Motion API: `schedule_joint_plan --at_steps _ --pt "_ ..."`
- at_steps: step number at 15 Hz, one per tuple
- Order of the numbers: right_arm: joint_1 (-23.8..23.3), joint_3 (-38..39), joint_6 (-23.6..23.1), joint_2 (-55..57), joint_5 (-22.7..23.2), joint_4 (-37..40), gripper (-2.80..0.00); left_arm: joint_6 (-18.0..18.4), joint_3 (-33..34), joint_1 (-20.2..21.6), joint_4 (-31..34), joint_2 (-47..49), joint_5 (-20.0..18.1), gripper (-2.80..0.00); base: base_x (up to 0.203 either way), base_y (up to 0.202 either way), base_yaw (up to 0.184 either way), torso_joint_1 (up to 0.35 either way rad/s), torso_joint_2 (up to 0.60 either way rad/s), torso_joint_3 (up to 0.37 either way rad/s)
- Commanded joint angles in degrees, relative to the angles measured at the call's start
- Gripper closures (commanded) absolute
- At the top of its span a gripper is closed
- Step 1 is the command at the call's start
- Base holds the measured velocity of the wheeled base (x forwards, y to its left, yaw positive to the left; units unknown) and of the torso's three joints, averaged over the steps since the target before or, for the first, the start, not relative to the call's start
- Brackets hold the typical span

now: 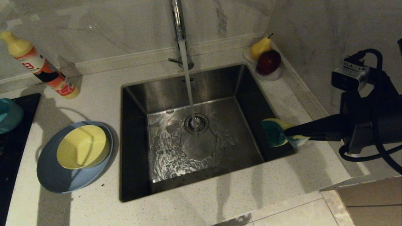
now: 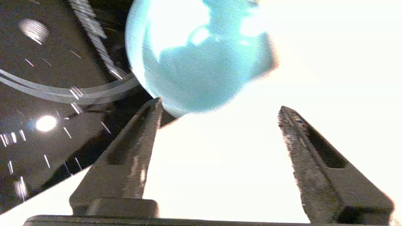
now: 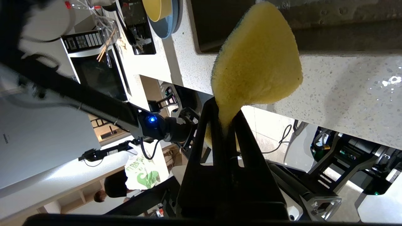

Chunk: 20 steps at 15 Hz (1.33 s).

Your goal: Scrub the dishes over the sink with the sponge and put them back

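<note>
Sponge (image 1: 276, 133) pinched in right gripper (image 3: 228, 121) — left gripper (image 2: 220, 125) spread wide, near teal bowl (image 2: 201, 62)

Dim head view with long shadows on the counter (image 1: 220, 201), left wrist view overexposed, blurred

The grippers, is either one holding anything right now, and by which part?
The right gripper pinches the sponge across its middle. The left gripper is open, holding nothing, near the teal bowl.

Marble wall (image 1: 94, 28), speckled countertop (image 1: 103, 78), tiled floor (image 1: 292, 213), dim light
</note>
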Motion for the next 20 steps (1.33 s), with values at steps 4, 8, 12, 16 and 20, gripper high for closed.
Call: schedule_joint_plan --at_steps 4,8,12,16,20 --pt "0.03 -0.10 0.19 -0.11 0.22 0.14 0.00 11.88 0.62 -1.78 7.93 -14.39 -1.16 0.00 0.000 0.000 0.000 0.000 0.00 0.000" --pt "0.03 -0.10 0.28 0.15 0.13 0.40 0.00 23.82 1.07 -3.02 14.95 -20.12 -3.10 0.00 0.000 0.000 0.000 0.000 0.00 0.000" --pt "0.03 -0.07 0.34 0.57 0.13 0.59 0.00 32.43 5.04 -6.66 20.16 -22.69 -3.81 0.00 0.000 0.000 0.000 0.000 0.00 0.000" --pt "0.03 -0.03 0.63 1.21 -0.04 0.58 0.00 48.35 19.13 -13.50 20.71 -24.37 -2.04 0.00 0.000 0.000 0.000 0.000 0.00 0.000" --pt "0.03 -0.19 0.72 2.74 -0.37 0.41 0.00 52.03 24.28 -19.56 20.50 -23.13 0.15 -2.80 0.000 0.000 0.000 0.000 0.00 0.000"
